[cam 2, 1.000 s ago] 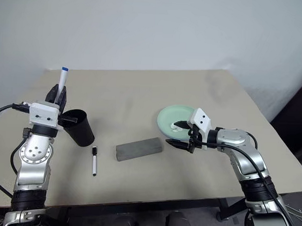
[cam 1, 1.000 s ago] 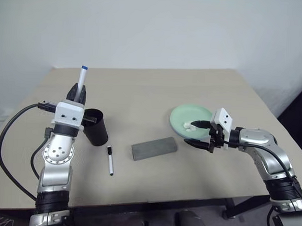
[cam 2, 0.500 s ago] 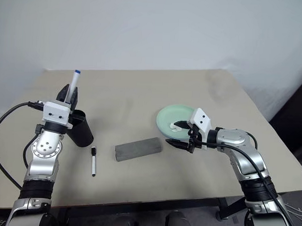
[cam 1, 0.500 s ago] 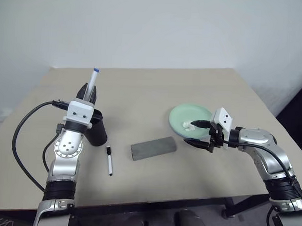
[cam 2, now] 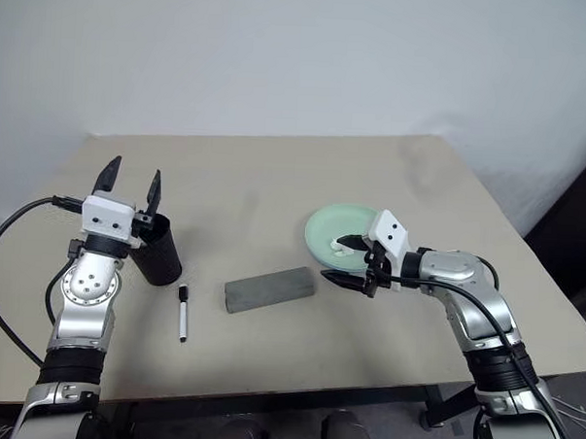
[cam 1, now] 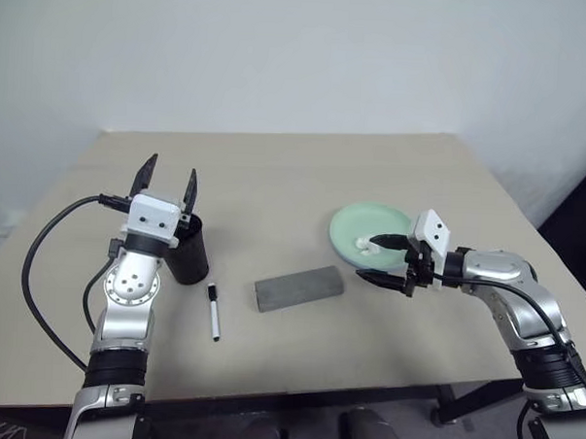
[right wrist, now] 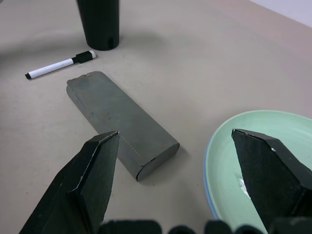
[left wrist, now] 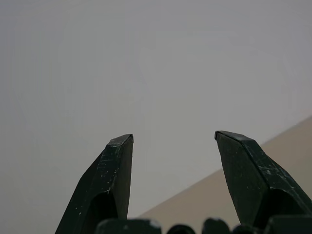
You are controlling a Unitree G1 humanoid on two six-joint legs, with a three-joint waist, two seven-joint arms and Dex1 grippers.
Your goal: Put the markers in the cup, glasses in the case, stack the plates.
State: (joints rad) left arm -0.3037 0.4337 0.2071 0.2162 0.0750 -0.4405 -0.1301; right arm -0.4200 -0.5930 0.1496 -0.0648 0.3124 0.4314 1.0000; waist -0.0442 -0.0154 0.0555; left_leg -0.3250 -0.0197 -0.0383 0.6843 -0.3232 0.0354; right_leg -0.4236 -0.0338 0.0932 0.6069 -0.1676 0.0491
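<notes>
A plain beige surface (cam 1: 305, 171) is filling the middle of the room, its far edge running close along a bare white wall (cam 1: 300, 55). Soft, even light is falling across the wall and the top, throwing only faint shadows. At the right, beyond the surface's slanting edge, a dark area (cam 1: 579, 232) is showing by the wall. At the near right, a dark leg (cam 1: 465, 400) of the surface is reaching down toward a grey floor (cam 1: 415, 429).
</notes>
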